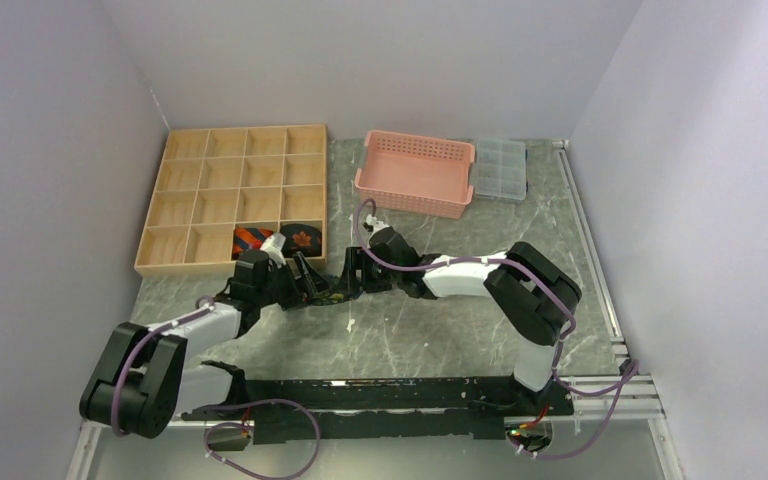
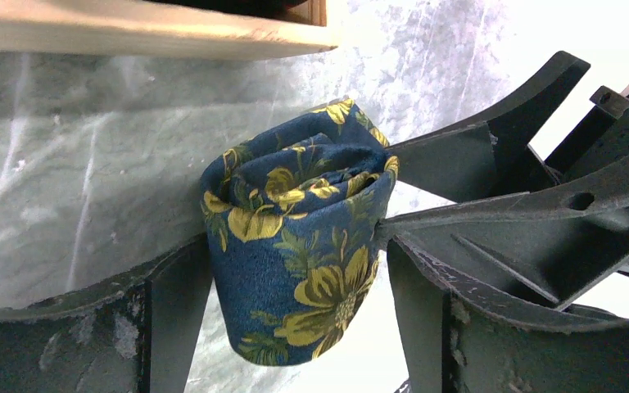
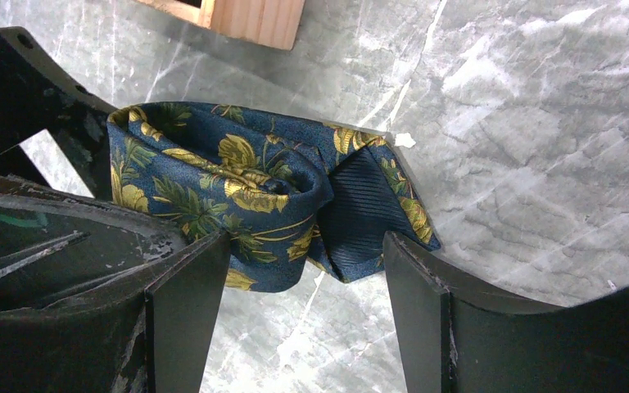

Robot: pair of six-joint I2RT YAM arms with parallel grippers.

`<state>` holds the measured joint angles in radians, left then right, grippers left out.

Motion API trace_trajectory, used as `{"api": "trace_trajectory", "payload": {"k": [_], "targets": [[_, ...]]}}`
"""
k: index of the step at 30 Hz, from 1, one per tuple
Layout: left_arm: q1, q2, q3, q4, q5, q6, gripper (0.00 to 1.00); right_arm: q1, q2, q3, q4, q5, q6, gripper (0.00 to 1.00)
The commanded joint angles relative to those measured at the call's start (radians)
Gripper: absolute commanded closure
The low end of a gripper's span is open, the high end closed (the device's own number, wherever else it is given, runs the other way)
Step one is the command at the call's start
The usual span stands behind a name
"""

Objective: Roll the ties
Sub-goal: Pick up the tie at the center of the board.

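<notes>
The floral tie (image 2: 295, 237), dark blue with yellow-green flowers, is rolled into a bundle on the marble tabletop. My left gripper (image 2: 299, 286) is shut on it, with a finger pressed against each side. My right gripper (image 3: 303, 262) is partly closed, and its fingertips (image 3: 213, 246) touch the roll and its loose tail (image 3: 368, 213) from the opposite side. In the top view the two grippers (image 1: 310, 283) (image 1: 352, 272) meet at the tie (image 1: 332, 293) in front of the wooden tray. The striped tie (image 1: 252, 239) and the leaf tie (image 1: 302, 240) sit rolled in the tray's front compartments.
The wooden compartment tray (image 1: 230, 195) (image 3: 246, 18) stands at the back left, its corner just beyond the grippers. A pink basket (image 1: 415, 175) and a clear plastic organizer (image 1: 500, 168) are at the back centre. Walls close in on the left, right and back.
</notes>
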<state>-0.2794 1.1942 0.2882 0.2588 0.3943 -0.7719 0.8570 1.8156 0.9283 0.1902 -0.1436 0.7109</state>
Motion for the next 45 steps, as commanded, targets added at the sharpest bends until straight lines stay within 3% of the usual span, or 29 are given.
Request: {"api": "trace_trajectory", "payload": {"k": [1,17,23,28,31,45], "targets": [[-0.006,0.060,0.022,0.089,0.054,0.005,0.19,-0.022,0.021,-0.049,-0.053,0.041,-0.007,0.27],[-0.020,0.090,0.019,0.151,0.079,0.010,0.34,-0.034,0.020,-0.070,-0.032,0.026,0.000,0.27],[-0.030,0.104,0.027,0.150,0.074,0.010,0.25,-0.033,0.016,-0.073,-0.034,0.026,0.000,0.27],[-0.038,0.115,0.036,0.149,0.073,0.017,0.26,-0.033,0.021,-0.071,-0.032,0.023,0.001,0.27],[-0.041,0.117,0.036,0.148,0.076,0.020,0.33,-0.033,0.022,-0.072,-0.031,0.023,0.002,0.27],[-0.041,0.070,0.058,0.060,0.068,0.044,0.87,-0.033,-0.042,-0.060,-0.055,0.025,0.003,0.26]]}}
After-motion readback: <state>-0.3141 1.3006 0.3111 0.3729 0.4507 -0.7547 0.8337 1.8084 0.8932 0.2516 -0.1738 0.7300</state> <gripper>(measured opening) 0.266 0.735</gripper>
